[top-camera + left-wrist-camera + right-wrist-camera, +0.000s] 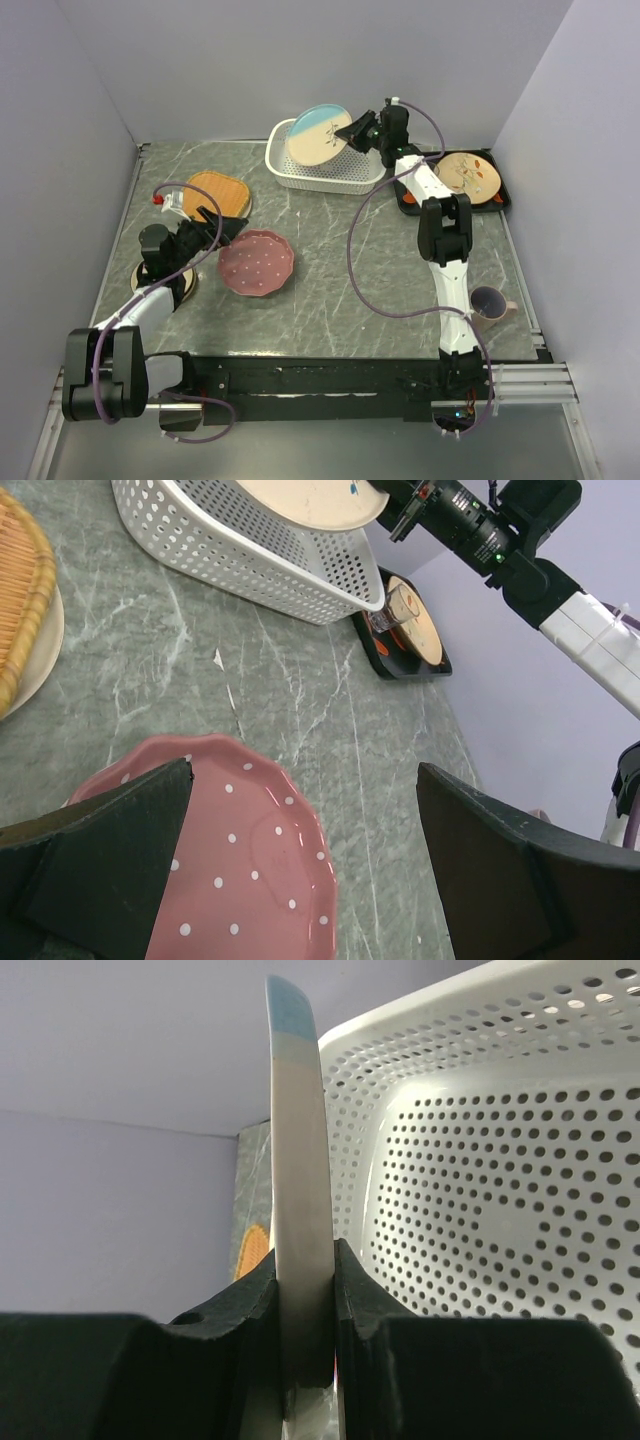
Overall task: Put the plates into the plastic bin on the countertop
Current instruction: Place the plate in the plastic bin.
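My right gripper (352, 133) is shut on the rim of the pale blue-cream plate (318, 133) and holds it tilted over the white plastic bin (325, 175) at the back. In the right wrist view the plate's edge (300, 1160) stands between both pads, with the bin's lattice wall (500, 1210) beside it. My left gripper (225, 228) is open, hovering at the left edge of the speckled pink plate (257, 262); that plate (240, 880) lies on the countertop below its fingers. An orange rounded-square plate (217, 193) lies on the countertop (330, 290) at the left. A tan plate (182, 285) sits under the left arm.
A flat black tray (505, 200) at the back right holds a cream plate with red-orange marks (468, 173). A mug (488, 302) stands near the right arm's base. Grey walls enclose the countertop on three sides.
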Available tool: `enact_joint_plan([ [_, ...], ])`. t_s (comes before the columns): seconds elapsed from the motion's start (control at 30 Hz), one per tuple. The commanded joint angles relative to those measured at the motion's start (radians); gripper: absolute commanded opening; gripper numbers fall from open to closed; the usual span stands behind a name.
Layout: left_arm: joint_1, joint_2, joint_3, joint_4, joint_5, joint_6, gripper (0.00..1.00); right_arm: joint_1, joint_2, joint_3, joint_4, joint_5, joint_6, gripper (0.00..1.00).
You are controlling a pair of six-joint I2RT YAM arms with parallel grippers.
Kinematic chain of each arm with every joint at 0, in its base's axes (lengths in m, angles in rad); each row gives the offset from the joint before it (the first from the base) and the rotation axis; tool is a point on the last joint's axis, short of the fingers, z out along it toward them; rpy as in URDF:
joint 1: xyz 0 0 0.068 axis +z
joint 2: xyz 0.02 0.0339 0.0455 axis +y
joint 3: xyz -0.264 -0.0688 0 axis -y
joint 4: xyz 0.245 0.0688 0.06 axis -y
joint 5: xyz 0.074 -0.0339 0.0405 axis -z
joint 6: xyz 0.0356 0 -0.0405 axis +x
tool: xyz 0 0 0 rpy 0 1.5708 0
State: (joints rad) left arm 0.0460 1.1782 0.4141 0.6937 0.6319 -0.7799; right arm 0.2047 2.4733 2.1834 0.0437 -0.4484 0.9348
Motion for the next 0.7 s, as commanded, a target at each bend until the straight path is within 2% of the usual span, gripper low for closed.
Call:
enact_joint_plan([
  [0.0,-0.005,0.008,0.0,0.063,0.025,-0.002,0.99,-0.008,-0.005,0.087,0.142,0.0,0.025,0.0],
  [0.67,-0.008,0.057,0.0,0.095,0.034,-0.009,0.99,-0.008,0.062,0.087,0.131,0.065,-0.001,0.0],
])
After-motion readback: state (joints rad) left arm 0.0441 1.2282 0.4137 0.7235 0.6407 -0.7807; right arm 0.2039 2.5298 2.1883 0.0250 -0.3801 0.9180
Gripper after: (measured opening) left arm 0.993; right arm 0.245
